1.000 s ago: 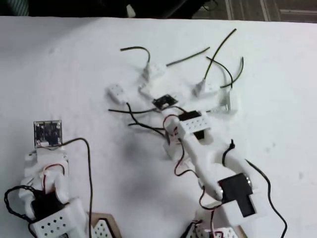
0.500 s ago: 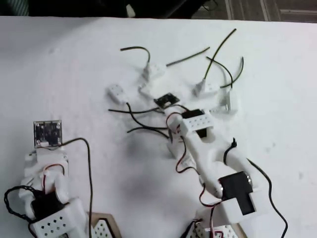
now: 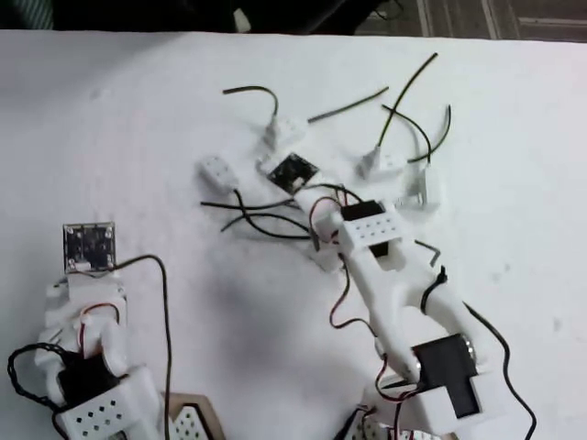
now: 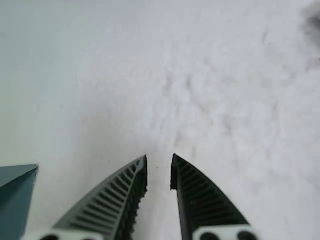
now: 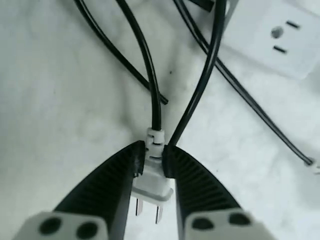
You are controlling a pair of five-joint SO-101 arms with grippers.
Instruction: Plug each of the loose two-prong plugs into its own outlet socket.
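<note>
My right gripper (image 5: 154, 148) is shut on a white two-prong plug (image 5: 151, 184), pinching it near the strain relief, where a black cable (image 5: 145, 55) leaves it. The prongs point back toward the wrist. A white outlet socket (image 5: 270, 35) lies flat on the table a short way beyond the tips. From above, the right arm (image 3: 376, 238) stretches over the middle of the table among black cables (image 3: 261, 220), with small white plug and socket blocks (image 3: 217, 171) (image 3: 284, 133) (image 3: 381, 163) just beyond it. My left gripper (image 4: 159, 159) hangs over bare white table, shut to a narrow slit and holding nothing.
The left arm (image 3: 87, 312) rests at the near left of the white table (image 3: 128, 119). More cable ends (image 3: 413, 87) trail toward the far right. A white bracket-like piece (image 3: 422, 188) lies right of the right arm's wrist.
The right arm has stretched farther out and to the left, carrying the plug; its black cables were dragged along. The left arm has stayed still.
</note>
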